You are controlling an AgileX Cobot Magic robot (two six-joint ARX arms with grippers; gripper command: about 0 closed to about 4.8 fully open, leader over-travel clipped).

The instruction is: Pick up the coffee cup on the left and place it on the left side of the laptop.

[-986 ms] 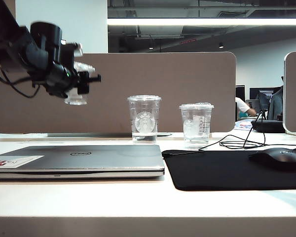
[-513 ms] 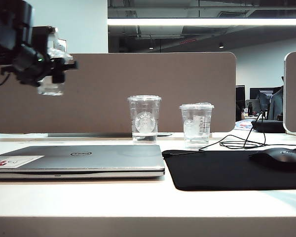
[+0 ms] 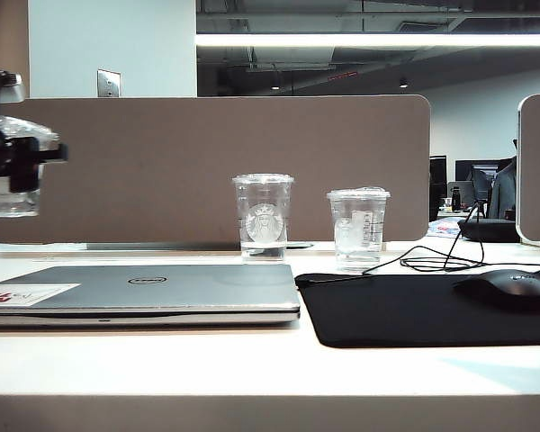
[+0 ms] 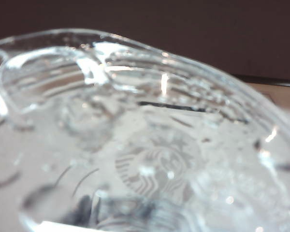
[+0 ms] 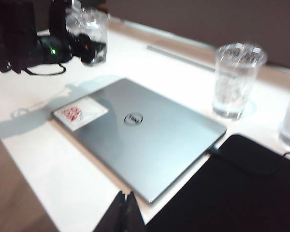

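The coffee cup [image 3: 9, 191], a short clear lidded cup, hangs in the air at the far left of the exterior view, with my left gripper [image 3: 25, 155] shut on it. It is above and to the left of the closed silver Dell laptop [image 3: 144, 288]. In the left wrist view the cup's clear plastic [image 4: 145, 135] fills the picture and hides the jaws. The right wrist view shows the cup [image 5: 89, 31] in the left gripper [image 5: 67, 46] beyond the laptop [image 5: 140, 130]. My right gripper [image 5: 126, 195] is shut and empty, over the table near the laptop's corner.
A tall Starbucks cup [image 3: 264, 214] and a mid-height clear cup [image 3: 358, 227] stand behind the laptop and the black mouse pad [image 3: 405, 310]. A black mouse [image 3: 508, 288] lies on the pad, its cable trailing back. A brown partition [image 3: 342, 162] closes the desk's far side.
My left gripper has carried the cup leftward and a little lower, from over the laptop's left part to the edge of the exterior view. The cups on the desk have not moved.
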